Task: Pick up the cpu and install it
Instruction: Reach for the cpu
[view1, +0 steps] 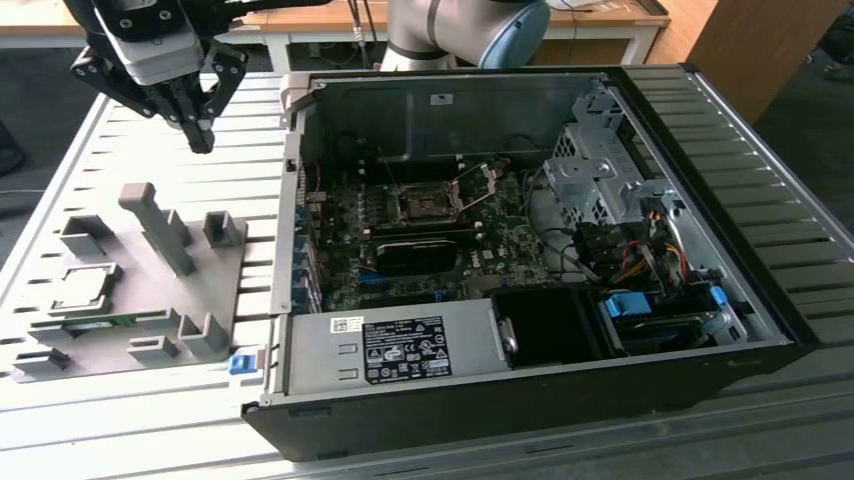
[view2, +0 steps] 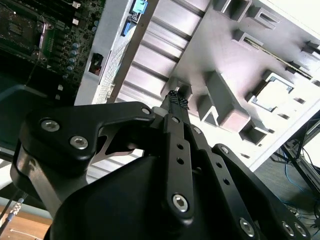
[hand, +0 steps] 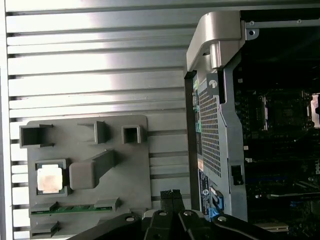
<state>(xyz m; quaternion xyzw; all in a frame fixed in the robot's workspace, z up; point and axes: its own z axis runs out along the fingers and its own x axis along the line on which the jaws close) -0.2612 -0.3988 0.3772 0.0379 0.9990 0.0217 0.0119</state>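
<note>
Hand (view1: 200, 135) closed, holding nothing, raised over the bench (view1: 254, 120), well apart from the cpu (view1: 83, 288). Cpu sits in a tray (view1: 200, 290) pocket beside the open case (view1: 747, 200).

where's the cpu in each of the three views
Exterior view: the cpu sits in a pocket of the grey tray, at the exterior view's left, outside the computer case.
Second wrist view: the cpu is the bright square in its tray pocket.
First wrist view: the cpu sits in the same pocket.
Shared landmark: the tall grey block beside it.
</note>
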